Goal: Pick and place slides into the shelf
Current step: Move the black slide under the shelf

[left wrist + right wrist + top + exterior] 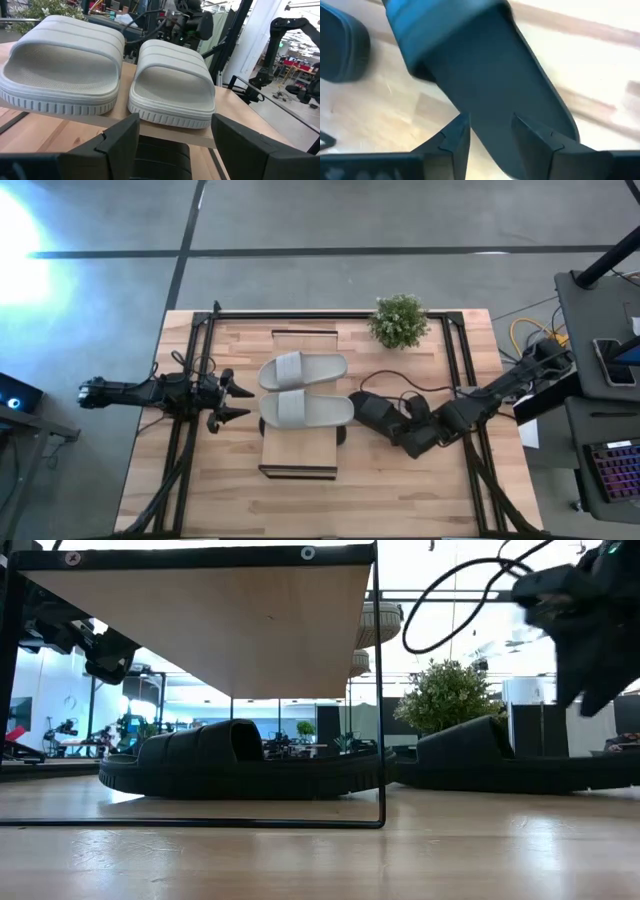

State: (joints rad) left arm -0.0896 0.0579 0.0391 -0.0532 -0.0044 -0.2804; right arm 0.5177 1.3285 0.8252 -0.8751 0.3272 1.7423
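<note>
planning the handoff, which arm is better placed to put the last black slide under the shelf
Right. The right gripper is already over a black slide just beside the shelf. The left gripper waits open and empty on the other side.

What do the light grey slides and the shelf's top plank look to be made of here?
The light grey slides look like moulded foam or soft rubber with a matte finish: one-piece straps with raised ribs, a fine-textured footbed and grooved sole edges. The shelf top looks like light wood or a wood-look board, pale, smooth and with faint grain, on a thin dark frame, probably metal.
</note>
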